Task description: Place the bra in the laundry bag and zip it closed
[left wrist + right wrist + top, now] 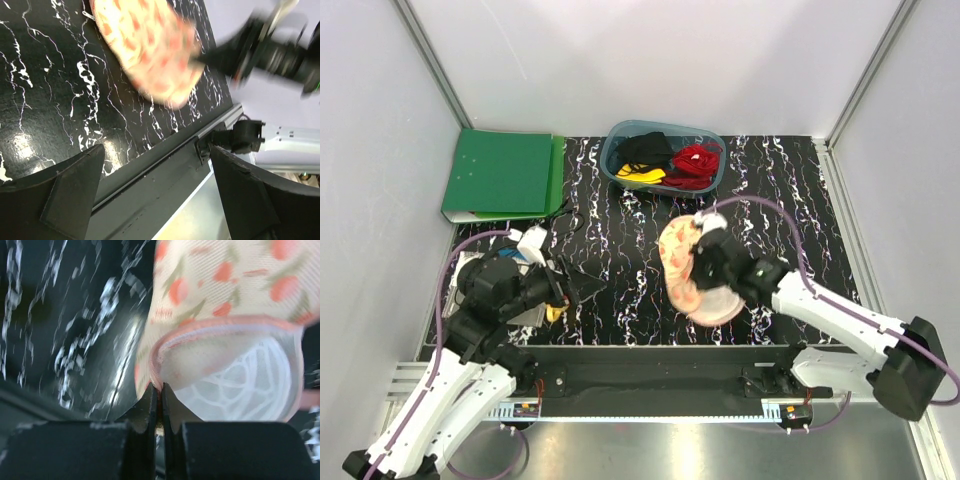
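- The black bench with white marble veins [620, 300] fills the middle of the top view and carries all the things.
- The white right arm [840, 315] reaches from the lower right of the frame to the centre. The white left arm [430, 410] is folded at the lower left.
- The flat green folder [500, 175] lies at the upper left, well apart from the work. I think it has no part in the task.
- The blue-grey plastic tub [610, 160] stands at the upper centre and holds the garments together.
- The peach-pink laundry bag with orange-red print [678, 268] is at the centre of the frame.
  - The right jaws are closed on its pink trim, at the rim.
  - In the right wrist view the whitish net lining shows behind this trim, so the bag is at least partly open.
  - I judge that the grip on the rim serves to turn the bag or keep its mouth open for loading.
- The bright yellow padded bra [642, 175] lies in the lower left part of the tub. It touches the black garment [645, 148] above it and is near the red garment [695, 162] to the right. It is not yet in the bag, so the task is at an early step.
- The left jaws stand wide apart and hold nothing. They point across the bench toward the bag. In my judgement they are kept free to fetch the bra.
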